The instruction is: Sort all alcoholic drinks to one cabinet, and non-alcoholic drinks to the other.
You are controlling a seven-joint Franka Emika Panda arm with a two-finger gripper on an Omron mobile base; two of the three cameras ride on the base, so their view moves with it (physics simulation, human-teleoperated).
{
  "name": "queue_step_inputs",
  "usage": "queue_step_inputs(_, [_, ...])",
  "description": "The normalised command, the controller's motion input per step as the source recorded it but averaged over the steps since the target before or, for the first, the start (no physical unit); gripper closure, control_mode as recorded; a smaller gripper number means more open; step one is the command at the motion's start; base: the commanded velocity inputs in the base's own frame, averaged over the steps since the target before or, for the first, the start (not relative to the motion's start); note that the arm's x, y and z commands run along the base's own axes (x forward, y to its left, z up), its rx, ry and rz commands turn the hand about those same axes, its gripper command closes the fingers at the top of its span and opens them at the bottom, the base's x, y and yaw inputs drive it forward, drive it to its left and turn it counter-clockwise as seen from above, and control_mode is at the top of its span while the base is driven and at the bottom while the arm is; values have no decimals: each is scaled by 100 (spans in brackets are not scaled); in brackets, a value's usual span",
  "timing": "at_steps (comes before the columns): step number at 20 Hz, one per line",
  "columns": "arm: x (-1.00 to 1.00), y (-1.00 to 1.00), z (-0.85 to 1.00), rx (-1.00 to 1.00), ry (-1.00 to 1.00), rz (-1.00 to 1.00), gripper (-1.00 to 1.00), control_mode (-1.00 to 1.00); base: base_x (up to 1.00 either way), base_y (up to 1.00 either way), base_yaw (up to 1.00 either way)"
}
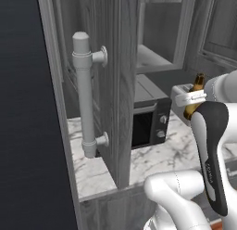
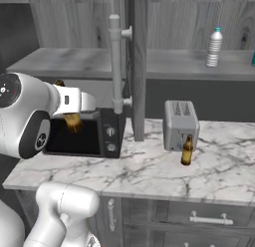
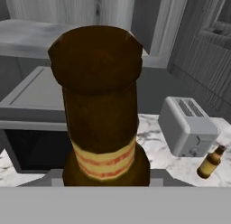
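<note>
The tool [image 2: 74, 107] is clenched on an amber beer bottle [image 2: 73, 120], holding it upright in the air above the marble table [image 2: 149, 171], in front of the black microwave [image 2: 99, 136]. In the left base view the same held bottle [image 1: 196, 92] shows at about 3 o'clock, its neck rising beside the white wrist, with the microwave [image 1: 150, 120] to its 9 o'clock. From the hand view the held bottle [image 3: 101, 114] looms close, its neck and cap pointing toward the camera and a pale striped label around its shoulder. The second beer bottle [image 2: 187, 150] stands upright on the table just in front of the grey toaster [image 2: 180, 124], at about 3 o'clock from the microwave; in the hand view it sits at 4 o'clock [image 3: 211, 162], tilted by the camera's roll, just beside the toaster [image 3: 189, 126]. A clear ribbed water bottle [image 2: 213, 48] with a teal cap stands upright on the grey cabinet shelf [image 2: 169, 64] at about 1 o'clock in the right base view. An open cabinet door [image 1: 109, 85] with a thick pale bar handle [image 1: 85, 94] stands edge-on between the camera and the microwave; in the right base view the handle [image 2: 116, 61] hangs above the microwave.
</note>
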Motion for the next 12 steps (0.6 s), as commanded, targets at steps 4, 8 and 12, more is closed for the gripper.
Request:
queue_step_inputs(4, [0, 0, 0, 0, 0, 0, 100, 100, 26, 23, -2])
queue_step_inputs(8, [0, 0, 0, 0, 0, 0, 100, 100, 12, 29, -1])
queue_step_inputs(12, [0, 0, 0, 0, 0, 0, 100, 100, 8, 28, 0])
